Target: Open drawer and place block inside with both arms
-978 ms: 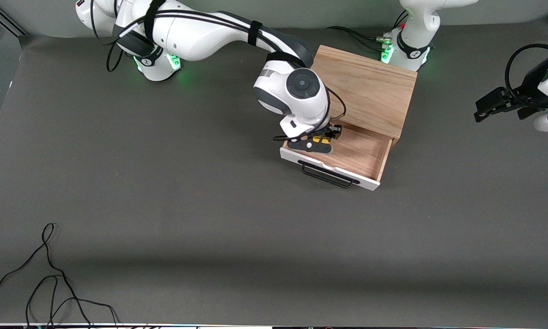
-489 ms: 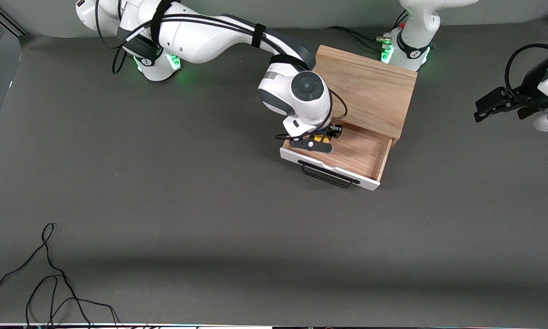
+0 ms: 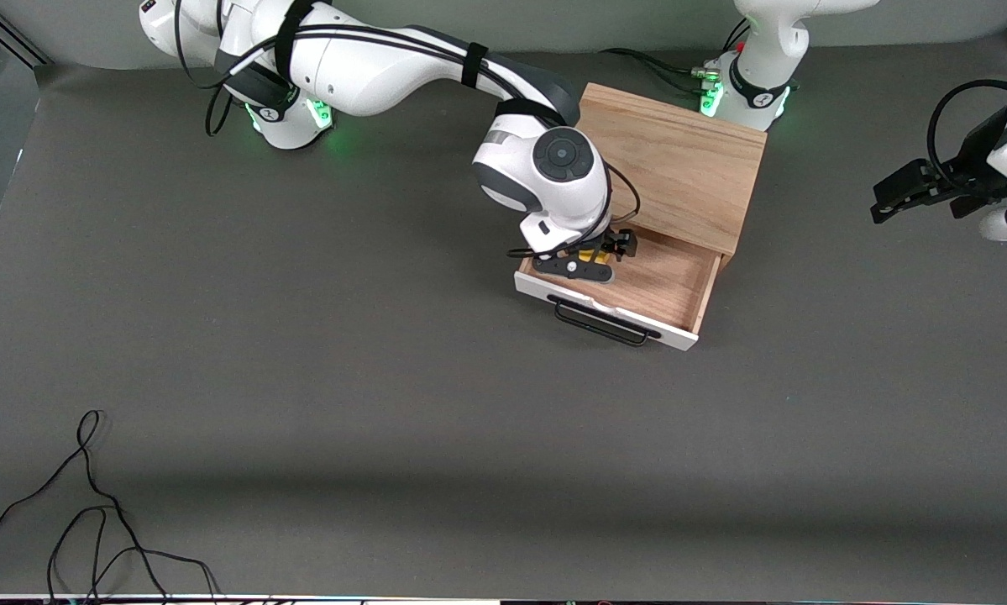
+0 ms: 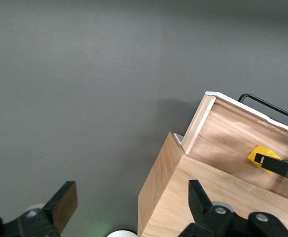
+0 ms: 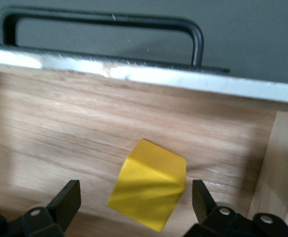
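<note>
Reaching from the bench's top edge in the front view, the right gripper (image 3: pixel 591 256) hangs over the open drawer (image 3: pixel 663 290). The left gripper (image 3: pixel 910 192) waits over the bench's edge at the left arm's end, jaws spread. In the left wrist view, the block (image 4: pixel 261 159) lies in the drawer. In the right wrist view, spread fingers (image 5: pixel 67 200) flank the block without touching.

Table surface: flat, matte dark grey tabletop (image 3: pixel 385 370) filling nearly the whole front view.
Backdrop: pale grey wall strip (image 3: pixel 637 21) along the top edge.
Cable: thin black loose cable (image 3: pixel 91 504) looped on the tabletop, at the corner nearest the front camera, toward the right arm's end.
Light: a soft, darker shadow band (image 3: pixel 503 496) across the tabletop nearer the front camera.
</note>
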`<state>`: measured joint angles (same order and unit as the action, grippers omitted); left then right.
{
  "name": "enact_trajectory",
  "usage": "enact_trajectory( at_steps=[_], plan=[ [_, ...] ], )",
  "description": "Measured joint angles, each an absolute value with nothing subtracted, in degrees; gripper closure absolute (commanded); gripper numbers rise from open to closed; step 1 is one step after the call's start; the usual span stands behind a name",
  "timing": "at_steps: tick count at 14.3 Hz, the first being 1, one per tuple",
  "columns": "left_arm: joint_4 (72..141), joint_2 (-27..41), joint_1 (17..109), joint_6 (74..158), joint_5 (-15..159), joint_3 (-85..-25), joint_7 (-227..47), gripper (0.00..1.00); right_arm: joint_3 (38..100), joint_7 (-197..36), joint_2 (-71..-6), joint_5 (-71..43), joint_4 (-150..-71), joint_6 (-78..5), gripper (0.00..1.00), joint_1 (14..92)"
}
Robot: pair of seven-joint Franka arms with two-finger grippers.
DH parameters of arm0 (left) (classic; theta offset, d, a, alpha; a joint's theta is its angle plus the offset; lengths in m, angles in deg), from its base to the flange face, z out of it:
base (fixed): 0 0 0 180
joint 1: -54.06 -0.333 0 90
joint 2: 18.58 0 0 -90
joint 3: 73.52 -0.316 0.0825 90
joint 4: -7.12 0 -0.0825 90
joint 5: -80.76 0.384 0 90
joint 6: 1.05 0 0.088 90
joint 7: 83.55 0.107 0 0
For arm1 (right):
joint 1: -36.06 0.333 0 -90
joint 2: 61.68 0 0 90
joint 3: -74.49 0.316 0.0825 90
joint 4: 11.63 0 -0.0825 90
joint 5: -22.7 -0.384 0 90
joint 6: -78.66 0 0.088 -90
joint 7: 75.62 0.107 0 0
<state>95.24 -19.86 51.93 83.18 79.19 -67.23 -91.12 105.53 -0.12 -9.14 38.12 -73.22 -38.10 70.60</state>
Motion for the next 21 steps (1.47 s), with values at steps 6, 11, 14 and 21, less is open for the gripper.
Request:
enact_trajectory(
  at_steps=[6, 11, 14, 21],
  plan=[
    [95.2, -19.9, 52.1, 83.1, 79.4, -66.8, -91.1, 0.00, 105.3, -5.2, -19.2, 38.4, -71.4, -28.7, 0.00, 60.7],
    [95.2, -19.9, 52.1, 83.0, 79.4, -66.8, -91.1, 0.00, 104.8, -19.1, -29.3, 31.9, -71.4, -15.3, 0.00, 45.8],
    [95.2, -19.9, 52.1, 83.0, 79.4, -66.8, -91.1, 0.00, 95.9, -30.7, -33.8, 25.5, -71.6, -11.0, 0.00, 42.4],
    [95.2, -19.9, 52.1, 83.0, 79.4, -66.8, -91.1, 0.00, 74.8, -57.1, -49.3, 18.2, -88.5, -14.6, 0.00, 41.8]
  ],
)
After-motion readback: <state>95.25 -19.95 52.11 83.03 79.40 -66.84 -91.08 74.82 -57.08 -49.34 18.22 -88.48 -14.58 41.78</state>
